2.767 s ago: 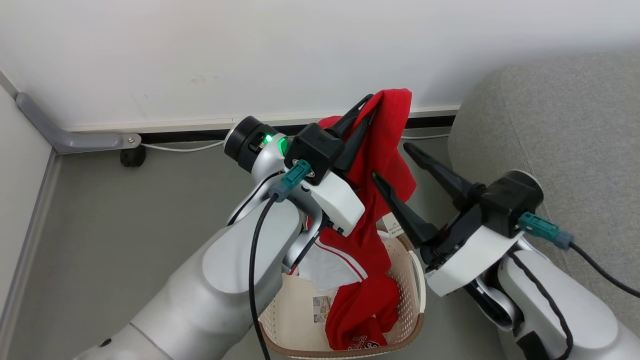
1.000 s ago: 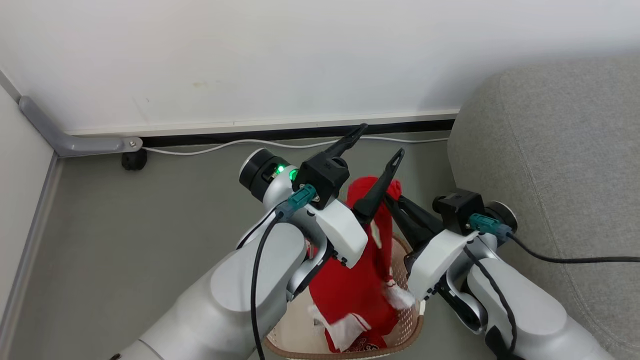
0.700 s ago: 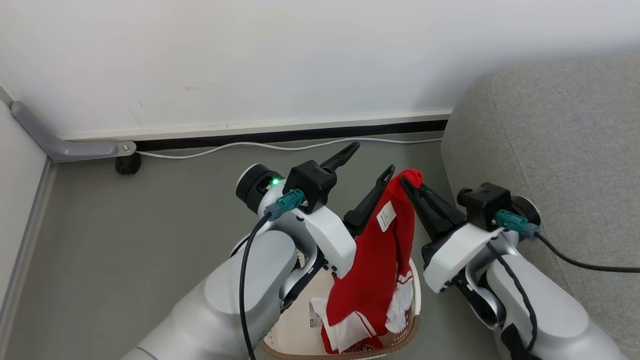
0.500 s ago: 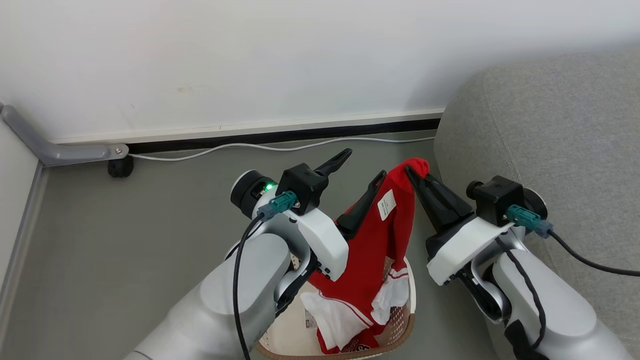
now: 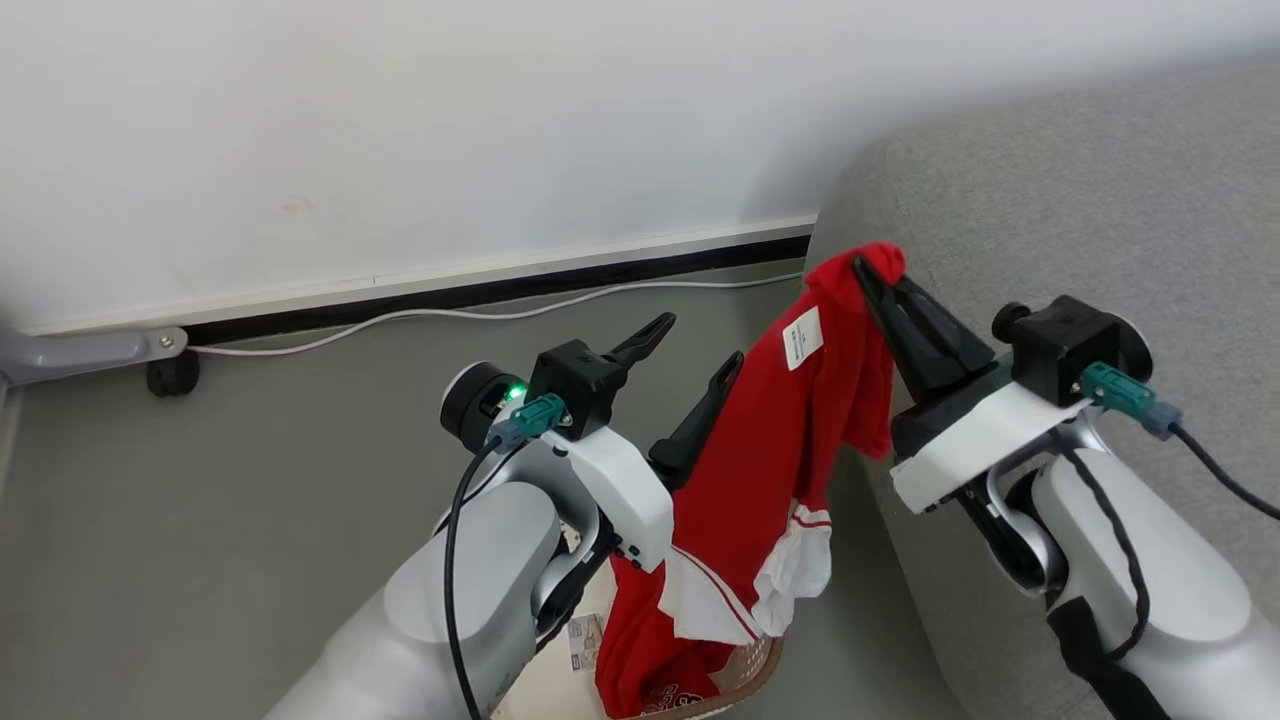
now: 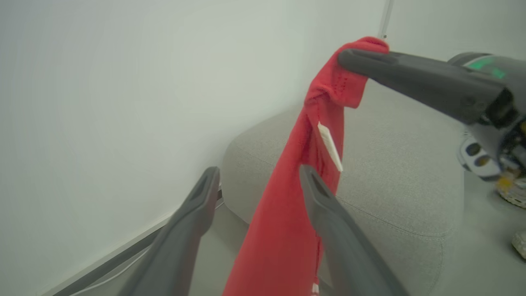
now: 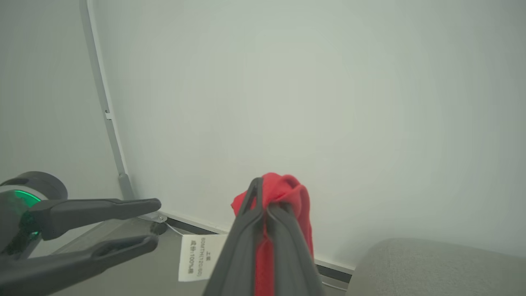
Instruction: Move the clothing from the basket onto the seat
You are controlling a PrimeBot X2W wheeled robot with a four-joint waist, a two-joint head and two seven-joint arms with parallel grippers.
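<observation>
Beside the sofa (image 5: 1050, 200) edge, the right gripper (image 5: 868, 272) is clamped on top of the red garment (image 5: 770, 450), whose hem trails in the basket (image 5: 745, 680). The left gripper (image 5: 700, 340) has its jaws apart, gripping nothing. Recommend lifting until the hem clears the basket, then swinging over the sofa.

Plain white wall (image 5: 400, 120), black skirting strip (image 5: 500, 290), white cable (image 5: 480, 316), grey floor (image 5: 250, 480)
</observation>
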